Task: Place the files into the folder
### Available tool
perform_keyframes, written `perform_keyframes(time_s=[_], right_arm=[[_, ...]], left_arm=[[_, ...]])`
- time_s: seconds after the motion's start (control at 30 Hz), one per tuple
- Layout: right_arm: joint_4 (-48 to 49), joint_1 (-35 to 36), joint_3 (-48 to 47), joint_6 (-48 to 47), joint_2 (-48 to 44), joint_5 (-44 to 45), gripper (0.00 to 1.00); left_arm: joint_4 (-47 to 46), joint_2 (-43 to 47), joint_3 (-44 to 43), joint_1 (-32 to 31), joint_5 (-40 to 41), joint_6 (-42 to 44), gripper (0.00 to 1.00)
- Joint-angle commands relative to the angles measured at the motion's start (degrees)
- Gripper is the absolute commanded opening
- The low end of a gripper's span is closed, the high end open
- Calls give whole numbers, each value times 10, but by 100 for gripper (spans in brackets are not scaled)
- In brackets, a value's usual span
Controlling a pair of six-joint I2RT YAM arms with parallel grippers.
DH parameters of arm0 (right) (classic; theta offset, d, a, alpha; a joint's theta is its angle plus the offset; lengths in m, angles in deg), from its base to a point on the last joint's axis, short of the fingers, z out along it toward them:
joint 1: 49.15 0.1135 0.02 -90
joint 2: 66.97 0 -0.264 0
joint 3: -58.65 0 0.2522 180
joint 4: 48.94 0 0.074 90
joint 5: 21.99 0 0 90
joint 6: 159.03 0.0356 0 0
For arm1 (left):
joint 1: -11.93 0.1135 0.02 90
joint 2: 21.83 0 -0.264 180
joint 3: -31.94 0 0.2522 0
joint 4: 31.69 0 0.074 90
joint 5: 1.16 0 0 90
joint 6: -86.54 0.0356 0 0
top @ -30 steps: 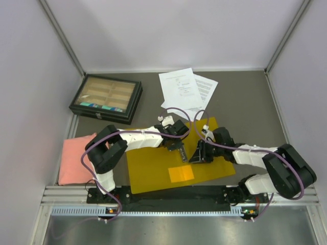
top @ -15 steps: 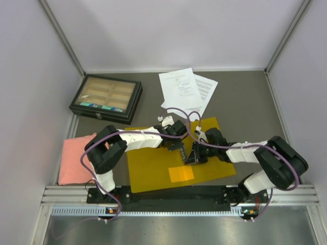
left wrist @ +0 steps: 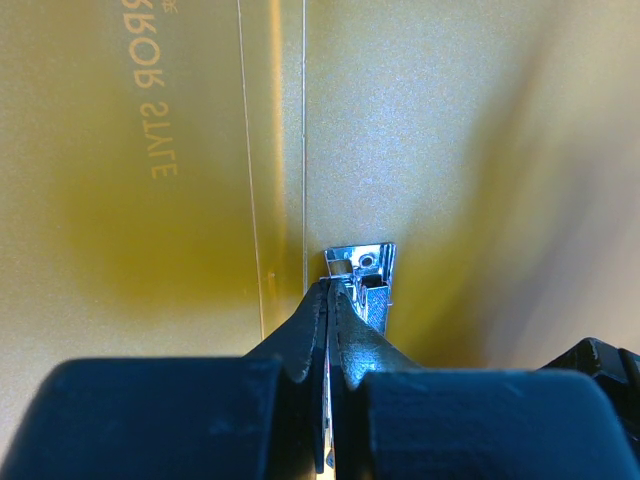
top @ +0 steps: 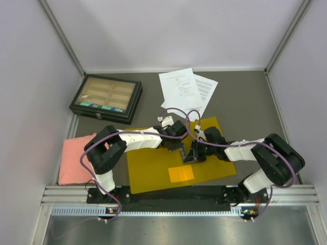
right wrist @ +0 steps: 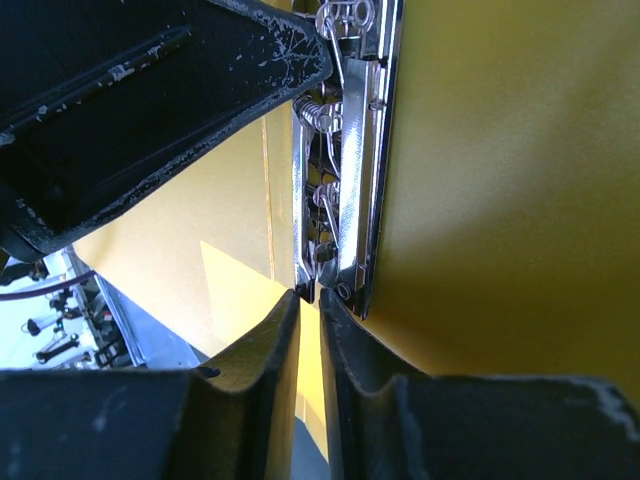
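While both arms reach in from the near rail, the folder (top: 153,168) lies flat on the grey table (top: 245,102) right in front of them. Its orange pocket (top: 181,173) is on the side closest to the bases. Off to the left, a pink cloth (top: 74,161) sits apart from the folder.

Now the middle of the folder, where both claws meet at the metal clip (left wrist: 362,268)! Left gripper (left wrist: 328,298): clenched tight, fingertips pinched together right on the far end of that clip, as its own wrist camera shows. Right gripper (right wrist: 309,297): pinched to a narrow slit, tips against one end of the clip. Whether any metal is caught in there, I cannot tell. From the right wrist, the left claw's black finger looms just beside the clip's springs.

Farther back, the files (top: 184,91), white printed sheets fanned over one another, lie on the table just past the folder's far edge. At the far left, a black box (top: 106,97) with a clear lid sits near the wall.
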State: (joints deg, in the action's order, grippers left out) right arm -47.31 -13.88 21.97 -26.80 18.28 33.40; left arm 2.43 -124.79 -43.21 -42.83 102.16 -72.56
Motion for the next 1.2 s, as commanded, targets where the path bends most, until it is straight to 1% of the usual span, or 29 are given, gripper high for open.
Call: perform_keyframes(time_s=[0.0, 0.2, 0.4, 0.43, 0.5, 0.53, 0.57, 0.73, 0.83, 0.9, 0.97, 1.03, 1.13, 1.17], right_arm=[[31, 6, -15, -7, 18, 23, 11], [45, 5, -14, -1, 21, 23, 10], [5, 6, -34, -15, 18, 40, 11], [-3, 6, -36, -22, 19, 42, 9], [-27, 5, -45, -30, 19, 53, 0], [-41, 5, -49, -34, 21, 60, 0], [-68, 6, -57, -37, 25, 74, 0], [-122, 7, -64, -55, 34, 116, 0], [-152, 16, -68, -57, 50, 163, 0], [-189, 23, -69, -50, 61, 204, 0], [-199, 30, -67, -42, 69, 239, 0], [-189, 31, -57, -23, 86, 249, 0], [-162, 33, -44, -4, 111, 247, 0], [-158, 33, -42, -2, 114, 231, 0]], left_arm=[[18, 3, 19, -4, -11, 1, 0], [18, 5, 21, -4, -12, 1, 0], [18, 4, 21, -4, -14, 5, 0], [18, 3, 21, -4, -15, 6, 0], [15, 0, 18, -5, -17, 18, 0], [16, 0, 15, -4, -16, 26, 0], [17, 0, 14, -6, -15, 30, 0], [32, -1, 8, -6, -5, 52, 0], [40, -1, 2, -5, -1, 63, 0], [45, -4, -2, -6, -2, 75, 0], [43, -3, -11, -5, -9, 107, 0], [33, 6, -11, -6, -8, 141, 0], [29, 42, -11, -4, 16, 175, 18], [28, 60, -13, -5, 21, 184, 32]])
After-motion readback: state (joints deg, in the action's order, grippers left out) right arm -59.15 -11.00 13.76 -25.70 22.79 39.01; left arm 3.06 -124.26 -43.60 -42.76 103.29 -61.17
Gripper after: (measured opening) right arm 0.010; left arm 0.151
